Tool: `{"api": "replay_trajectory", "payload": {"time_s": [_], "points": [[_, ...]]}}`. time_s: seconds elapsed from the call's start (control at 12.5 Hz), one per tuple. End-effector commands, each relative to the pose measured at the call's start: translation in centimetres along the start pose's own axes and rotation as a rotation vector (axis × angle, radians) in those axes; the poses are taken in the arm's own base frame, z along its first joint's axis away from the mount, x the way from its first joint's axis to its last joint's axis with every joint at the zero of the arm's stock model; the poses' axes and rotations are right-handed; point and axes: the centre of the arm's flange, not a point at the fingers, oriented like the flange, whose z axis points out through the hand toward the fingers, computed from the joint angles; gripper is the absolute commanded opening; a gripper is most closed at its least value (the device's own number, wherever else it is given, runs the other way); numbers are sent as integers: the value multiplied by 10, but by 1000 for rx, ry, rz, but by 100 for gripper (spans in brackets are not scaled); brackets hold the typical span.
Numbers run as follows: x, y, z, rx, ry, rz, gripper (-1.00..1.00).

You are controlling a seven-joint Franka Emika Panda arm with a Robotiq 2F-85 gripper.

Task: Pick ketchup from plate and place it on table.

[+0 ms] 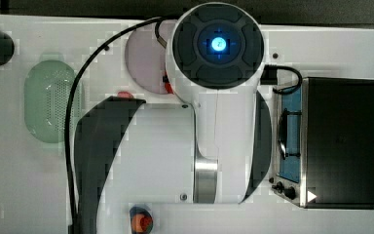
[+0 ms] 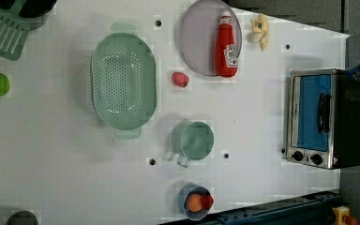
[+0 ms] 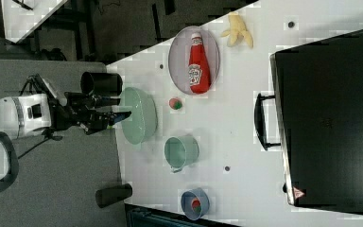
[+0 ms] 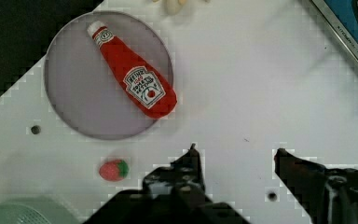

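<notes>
From my remote station I see the ketchup (image 2: pixel 227 46) lying flat on the plate (image 2: pixel 198 42), its base just inside the rim, toward the bottom of the left view, and its white cap pointing toward the far edge of the table (image 2: pixel 258 117). In the wrist view the gripper (image 4: pixel 237 150) hangs above bare tabletop with jaws released and nothing between them, well apart from the bottle. A strawberry (image 2: pixel 180 79) lies on the table just beside the plate, between it and the green basket (image 2: pixel 123 80). A banana (image 2: pixel 260 30) sits near the plate at the left view's right. A green cup (image 2: pixel 195 140) stands nearer, and a toaster oven (image 2: pixel 323 118) occupies the left view's right side.
</notes>
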Motion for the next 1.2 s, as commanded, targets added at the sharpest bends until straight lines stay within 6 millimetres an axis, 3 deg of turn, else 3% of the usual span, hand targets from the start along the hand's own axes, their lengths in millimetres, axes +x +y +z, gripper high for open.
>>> {"api": "replay_trajectory", "payload": {"time_s": [0.08,0.24,0.48,0.72,1.2], "points": [[-32,57,-67,-19,-40,81,54],[-32,53,-63,-22,-44,75,100],[-28,37,-42,-43,-70,38,100],[-19,10,-9,-53,-90,-34,100],[10,-40,80,-34,-111,-222,100]]}}
